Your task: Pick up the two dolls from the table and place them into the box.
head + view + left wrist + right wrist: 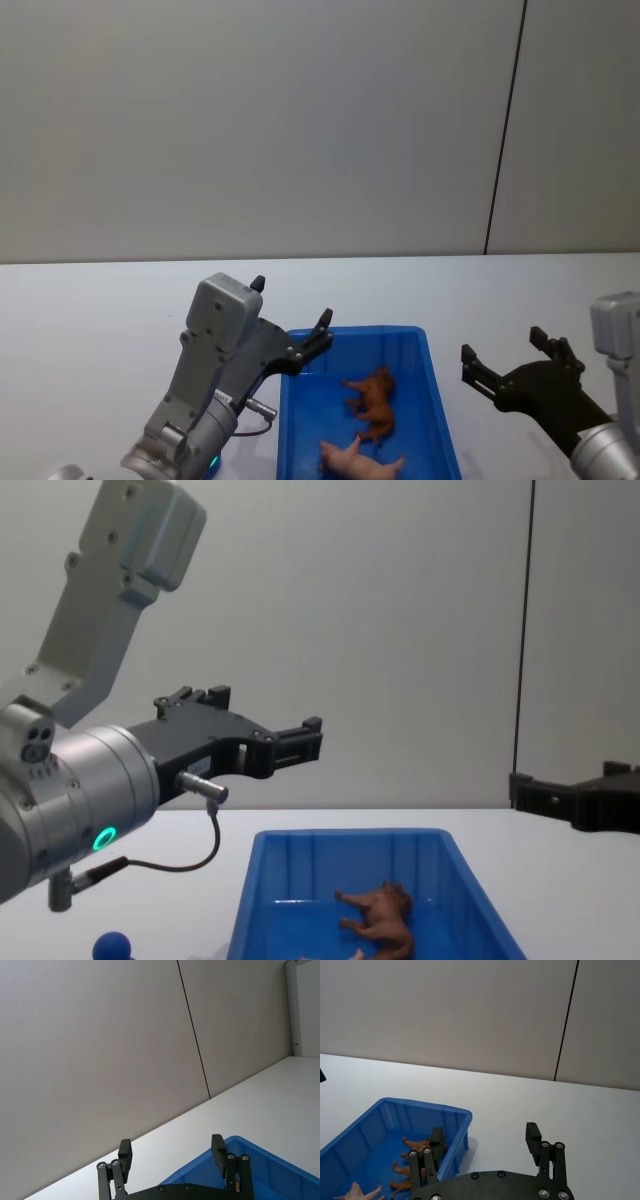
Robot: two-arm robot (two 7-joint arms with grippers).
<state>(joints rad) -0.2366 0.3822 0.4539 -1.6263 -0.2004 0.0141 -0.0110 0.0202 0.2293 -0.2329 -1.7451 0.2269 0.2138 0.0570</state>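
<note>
Both dolls are down inside the box (370,329), the bright blue bin sitting on the pale surface (100,310) right in front of the robot; the reddish-brown doll (375,400) lies on its side about mid-floor, legs sticking out sideways; the pale pink doll (355,458) lies just beside it on the side nearer the robot, and whether the two touch is hard to call.

Over to the left claw (292,302); it hangs in the air above the box's far left corner, black fingers spread wide apart with nothing between them; from its own wrist view the blue rim sits just below one finger, and from the chest it rides well above the box.

Now the right claw (503,345); it hovers over bare surface to the right of the box, clear of the blue wall; its fingers are parted too, and nothing is gripped; its wrist view looks past one finger into the box, where the brown doll's legs and a bit of the pink one peek out.
</note>
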